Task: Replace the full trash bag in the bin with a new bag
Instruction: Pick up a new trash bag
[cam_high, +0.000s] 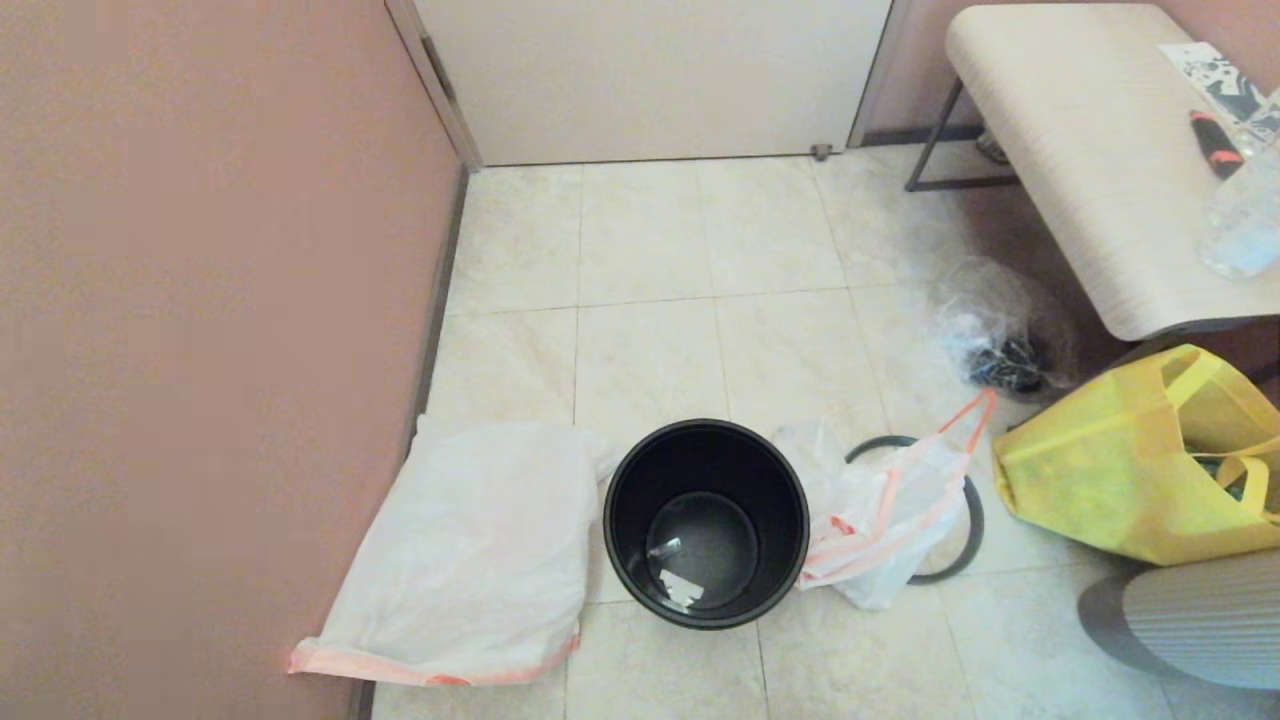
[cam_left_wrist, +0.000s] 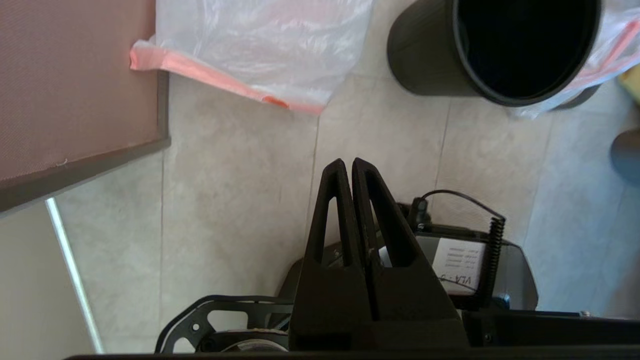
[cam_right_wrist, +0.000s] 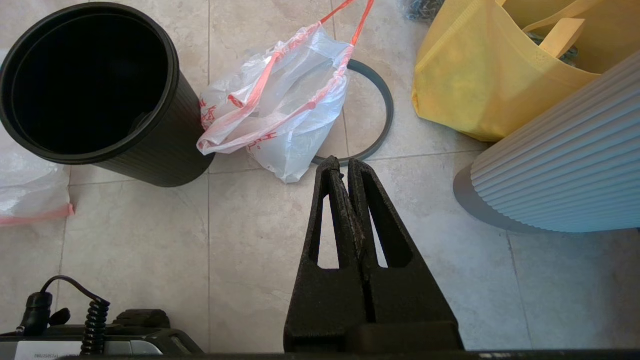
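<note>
Both claws, left claw (cam_left_wrist: 348, 165) and right claw (cam_right_wrist: 340, 164), hang closed and empty; bin (cam_high: 706, 522) is bare; pinch new bag (cam_high: 470, 550) by its hem.

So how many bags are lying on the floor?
4. The new bag lies flat left of the bin; the full trash bag lies right of it, on the grey ring; a clear bag and yellow tote are farther right.
</note>
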